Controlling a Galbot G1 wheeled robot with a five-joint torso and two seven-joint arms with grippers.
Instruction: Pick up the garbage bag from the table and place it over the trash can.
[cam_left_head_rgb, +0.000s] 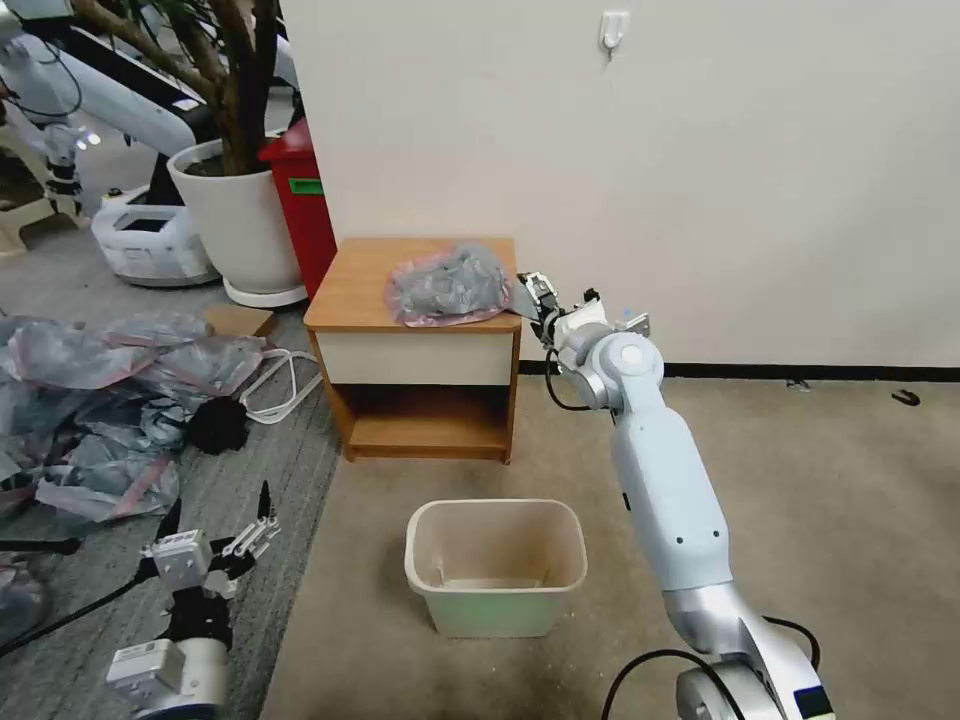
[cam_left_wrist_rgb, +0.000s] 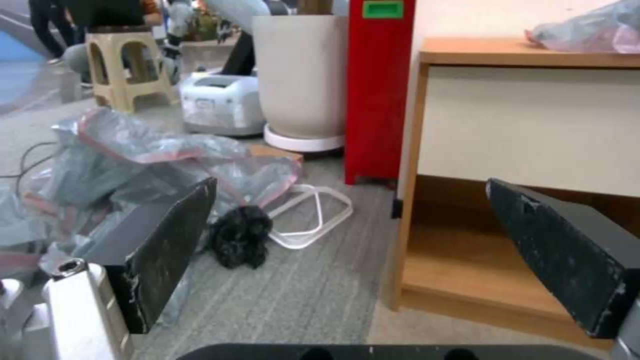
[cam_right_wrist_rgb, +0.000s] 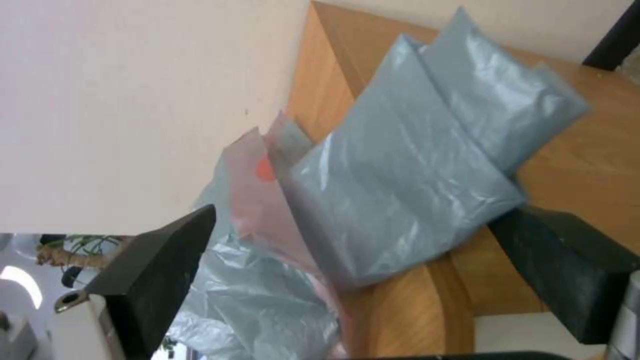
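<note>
The garbage bag (cam_left_head_rgb: 448, 283) lies crumpled on the right half of the orange-brown table (cam_left_head_rgb: 355, 285), grey with a pinkish edge. My right gripper (cam_left_head_rgb: 528, 291) is open at the table's right edge, its fingers level with the bag's right end. In the right wrist view the bag (cam_right_wrist_rgb: 407, 165) lies between the two open fingers (cam_right_wrist_rgb: 157, 260), at the table corner (cam_right_wrist_rgb: 413, 310). The beige trash can (cam_left_head_rgb: 496, 566) stands on the carpet in front of the table. My left gripper (cam_left_head_rgb: 215, 525) hangs open low at the left, above the floor; its wrist view shows the table (cam_left_wrist_rgb: 527, 125) and the bag's end (cam_left_wrist_rgb: 593, 30).
A heap of grey-pink plastic bags (cam_left_head_rgb: 100, 400) covers the floor at left, with a black clump (cam_left_head_rgb: 217, 425) and white loops beside it. A white plant pot (cam_left_head_rgb: 237, 215) and a red bin (cam_left_head_rgb: 303, 205) stand behind the table's left. A wall runs behind the table.
</note>
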